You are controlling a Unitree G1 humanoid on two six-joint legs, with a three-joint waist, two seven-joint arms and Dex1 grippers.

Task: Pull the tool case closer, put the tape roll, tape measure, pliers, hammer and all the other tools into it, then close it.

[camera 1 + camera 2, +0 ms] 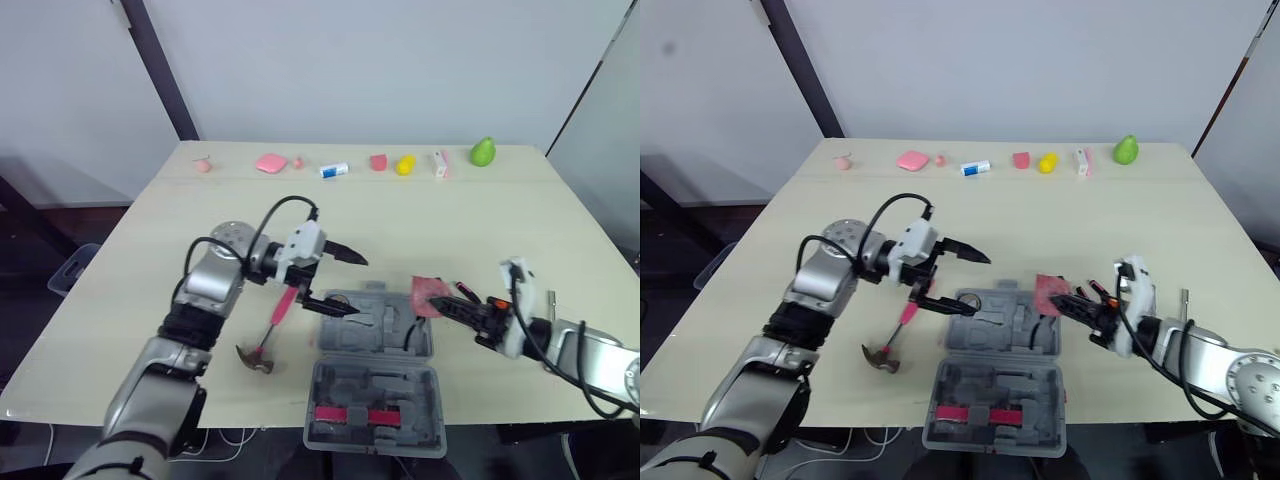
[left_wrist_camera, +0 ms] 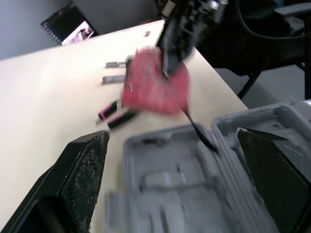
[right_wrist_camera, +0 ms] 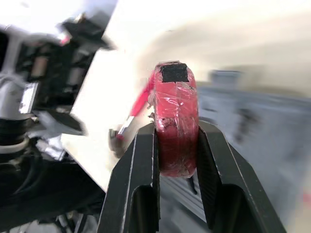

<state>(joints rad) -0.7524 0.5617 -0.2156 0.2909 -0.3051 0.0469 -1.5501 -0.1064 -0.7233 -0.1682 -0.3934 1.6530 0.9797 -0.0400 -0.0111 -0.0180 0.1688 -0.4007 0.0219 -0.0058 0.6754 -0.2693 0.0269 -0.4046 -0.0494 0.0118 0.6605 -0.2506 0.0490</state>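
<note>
Your right gripper [image 3: 176, 131] is clenched on the red tape measure [image 3: 173, 104], held on edge just over the right side of the open tool case [image 1: 372, 385]. Ease it down into a moulded recess of the tray before you let go. Your left gripper [image 1: 358, 286] hangs spread over the case's left side, so mind it. The hammer [image 1: 270, 335] lies left of the case, and small bits [image 2: 116, 112] lie right of it.
</note>
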